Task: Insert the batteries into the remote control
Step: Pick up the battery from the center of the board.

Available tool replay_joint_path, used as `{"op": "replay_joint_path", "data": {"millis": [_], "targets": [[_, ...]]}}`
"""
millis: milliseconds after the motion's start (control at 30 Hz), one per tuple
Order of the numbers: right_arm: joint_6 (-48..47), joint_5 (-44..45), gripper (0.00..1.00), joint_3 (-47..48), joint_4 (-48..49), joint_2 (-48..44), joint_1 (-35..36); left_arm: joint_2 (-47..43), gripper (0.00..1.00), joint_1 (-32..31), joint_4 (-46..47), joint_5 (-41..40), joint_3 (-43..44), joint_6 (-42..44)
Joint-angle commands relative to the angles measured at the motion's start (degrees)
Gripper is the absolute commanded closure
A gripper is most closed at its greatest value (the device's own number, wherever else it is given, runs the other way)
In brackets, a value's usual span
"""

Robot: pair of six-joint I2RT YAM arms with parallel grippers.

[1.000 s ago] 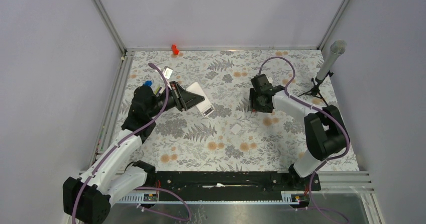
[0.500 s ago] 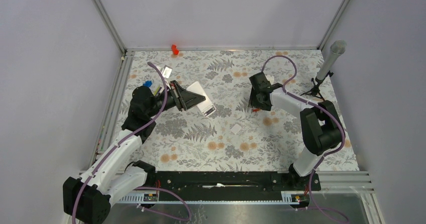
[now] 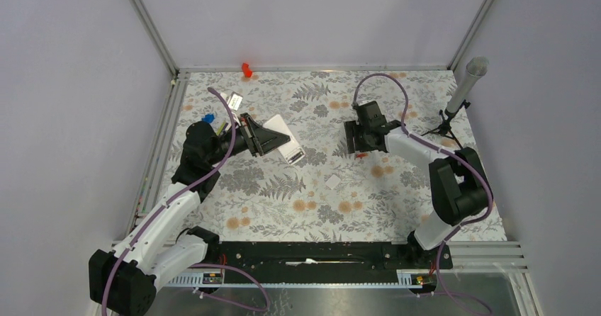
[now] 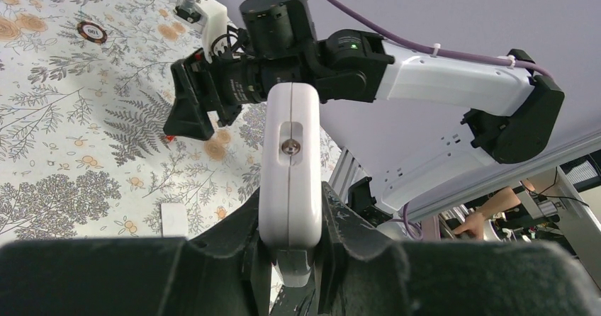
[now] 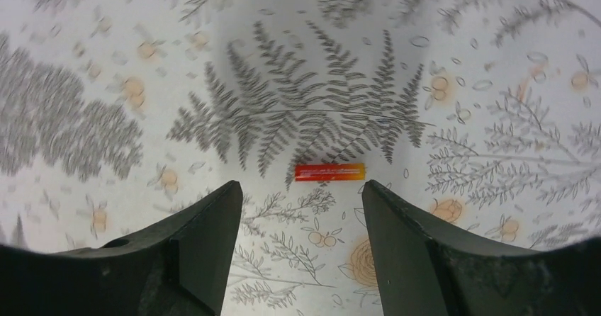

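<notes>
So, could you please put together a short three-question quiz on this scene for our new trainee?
1. True or false: the left arm's jaws are shut on the remote control.
2. Pick one: the battery seen below the right arm's jaws is (A) lying flat on the table, (B) gripped in those jaws, (C) already inside the remote control.
3. Fill in: the right arm's jaws stand ____ (open or shut).

Key: 1 true; 2 A; 3 open.
</notes>
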Motion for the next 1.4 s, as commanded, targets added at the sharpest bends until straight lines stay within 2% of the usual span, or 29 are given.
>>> {"op": "replay_joint_path", "data": {"millis": [0, 133, 300, 400, 533, 800, 967, 1367], "targets": [[-21.5, -12.5, 0.29, -1.7, 3.6, -5.6, -0.3, -0.8, 1.00, -0.1, 4.2, 0.4, -0.3, -0.3], [-34.1, -16.3, 0.29, -0.2, -1.1, -5.1, -0.3, -1.0, 1.00, -0.1, 6.1, -0.5, -1.1, -1.6], [-46.7, -13.8, 0.26, 4.4, -8.8, -1.3, -0.3, -1.1, 1.00, 0.0, 5.9, -0.6, -1.1, -1.7], [-50.4, -9.6, 0.26, 7.7, -11.8, 2.0, -0.3, -1.2, 1.00, -0.1, 5.9, -1.1, -1.3, -1.7], [-54.0, -9.8, 0.26, 9.6, -13.4, 4.8, -0.3, -1.1, 1.00, -0.1, 5.8, -1.5, -1.6, -1.6], [-56.4, -11.5, 0.30, 11.1, -15.6, 8.8, -0.3, -0.8, 1.00, 0.0, 5.5, -1.3, -1.2, -1.5], [-56.3, -11.9, 0.35, 12.4, -15.1, 11.3, -0.2, -0.8, 1.00, -0.1, 5.4, -1.2, -1.2, -1.6], [-56.8, -12.7, 0.56, 13.4, -16.4, 13.5, -1.1, -1.6, 1.00, -0.1, 4.4, -1.5, -1.1, -1.0]]}}
